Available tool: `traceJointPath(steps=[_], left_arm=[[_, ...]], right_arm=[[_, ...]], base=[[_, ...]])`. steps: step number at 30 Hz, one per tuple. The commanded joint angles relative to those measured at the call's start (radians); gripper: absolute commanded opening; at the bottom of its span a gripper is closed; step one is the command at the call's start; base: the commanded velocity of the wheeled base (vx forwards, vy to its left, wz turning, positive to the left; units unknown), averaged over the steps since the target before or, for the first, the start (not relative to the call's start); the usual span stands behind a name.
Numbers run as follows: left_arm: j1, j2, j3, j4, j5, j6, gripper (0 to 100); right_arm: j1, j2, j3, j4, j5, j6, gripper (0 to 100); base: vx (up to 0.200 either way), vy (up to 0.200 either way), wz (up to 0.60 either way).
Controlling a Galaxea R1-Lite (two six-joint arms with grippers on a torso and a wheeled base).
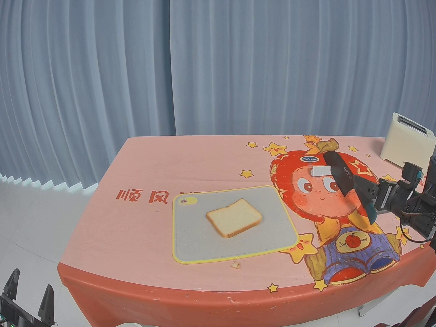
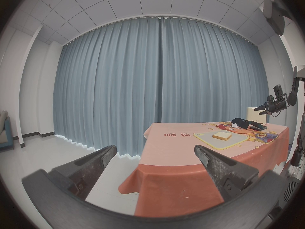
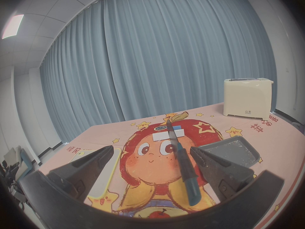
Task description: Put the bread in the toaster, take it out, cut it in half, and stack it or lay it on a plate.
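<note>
One bread slice point(image 1: 234, 217) flat on cutting board point(image 1: 195, 244), front-middle of tabletop point(image 1: 150, 173). Right pincer point(image 3: 151, 150) wide open, empty, above knife point(image 3: 183, 166) near right edge, well apart from slice. Left pincer point(image 2: 155, 148) wide open, empty, off tabletop.

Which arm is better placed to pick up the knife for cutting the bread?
Right. The right claw, open, hovers over the knife; the left claw hangs low off the left end of the table, far away.
</note>
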Motion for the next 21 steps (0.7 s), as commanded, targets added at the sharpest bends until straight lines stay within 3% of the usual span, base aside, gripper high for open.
traceJointPath(steps=[1, 6, 14, 21], left_arm=[[0.0, -0.004, 0.018, 0.0, 0.0, 0.0, 100], [0.0, -0.004, 0.018, -0.001, -0.002, 0.0, 100], [0.0, -0.004, 0.018, -0.001, -0.002, 0.0, 100], [0.0, -0.004, 0.018, -0.001, -0.002, 0.0, 100]], right_arm=[[0.014, 0.011, 0.0, -0.002, 0.0, 0.001, 100], [0.037, 0.017, -0.001, -0.003, 0.0, 0.001, 100], [0.044, 0.017, -0.012, -0.005, -0.001, 0.003, 100], [0.057, 0.017, -0.054, 0.006, -0.029, 0.004, 100]], base=[[0.0, -0.2, 0.0], [0.0, -0.2, 0.0], [0.0, 0.0, 0.0], [0.0, 0.0, 0.0]])
